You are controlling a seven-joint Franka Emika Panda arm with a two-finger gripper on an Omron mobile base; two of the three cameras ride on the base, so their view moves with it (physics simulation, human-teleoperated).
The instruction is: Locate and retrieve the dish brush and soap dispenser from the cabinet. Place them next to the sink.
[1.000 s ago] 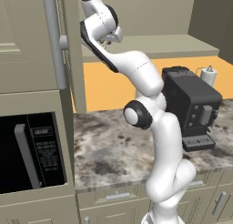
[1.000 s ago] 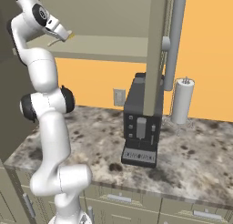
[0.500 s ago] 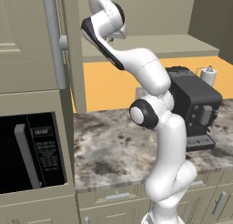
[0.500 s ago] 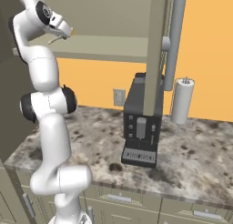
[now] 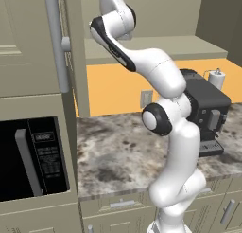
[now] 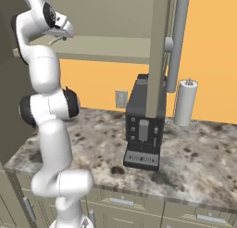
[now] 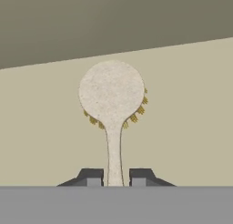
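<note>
High up, the gripper [image 7: 115, 178] is being reached into the cabinet [image 5: 151, 45], fingers parted either side of the dish brush [image 7: 112, 98] stem

kitchen, microwave [image 5: 35, 158], coffee machine [image 6: 144, 123], cabinet [image 5: 28, 42]

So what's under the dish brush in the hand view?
The dish brush lies flat on the pale shelf of the cabinet, its stem running down between the gripper jaws. Yellow bristles peek out around the head's edge; the bristle face is hidden underneath.
</note>
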